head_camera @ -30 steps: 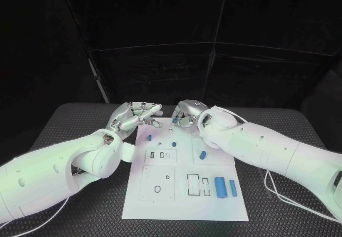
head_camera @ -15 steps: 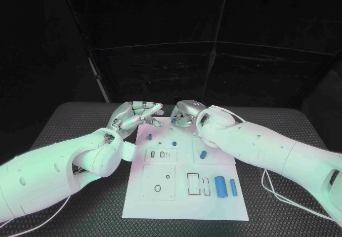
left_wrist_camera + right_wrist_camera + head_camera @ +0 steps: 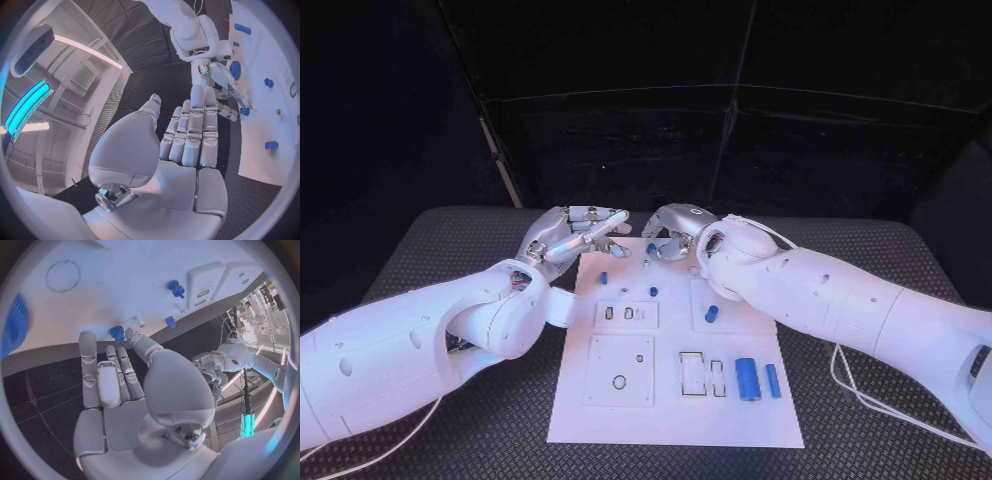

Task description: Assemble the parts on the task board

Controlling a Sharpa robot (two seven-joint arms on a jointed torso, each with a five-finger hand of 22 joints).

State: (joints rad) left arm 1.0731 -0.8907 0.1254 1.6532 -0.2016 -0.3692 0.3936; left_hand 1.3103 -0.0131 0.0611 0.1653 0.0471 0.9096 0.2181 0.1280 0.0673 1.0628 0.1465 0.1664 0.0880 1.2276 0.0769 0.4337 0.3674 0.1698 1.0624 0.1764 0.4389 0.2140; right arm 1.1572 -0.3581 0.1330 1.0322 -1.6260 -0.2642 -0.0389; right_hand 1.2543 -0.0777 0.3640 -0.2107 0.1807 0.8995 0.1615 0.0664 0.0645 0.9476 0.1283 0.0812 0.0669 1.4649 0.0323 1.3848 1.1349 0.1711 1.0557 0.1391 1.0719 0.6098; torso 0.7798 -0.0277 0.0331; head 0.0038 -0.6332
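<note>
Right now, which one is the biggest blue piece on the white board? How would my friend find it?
Find the white task board in the middle of the black table. Near its edge closest to the robot, towards the robot's right, two blue cylinders lie side by side. The biggest blue cylinder is the thicker, longer one, beside the empty rectangular slots.

Two bulky white arms, smooth glossy shells, small dark round holes along forearms. Left hand (image 3: 571, 235) and right hand (image 3: 678, 228) silver metal, jointed segmented fingers, pale pads. Thin white cables trail beneath both forearms.
</note>
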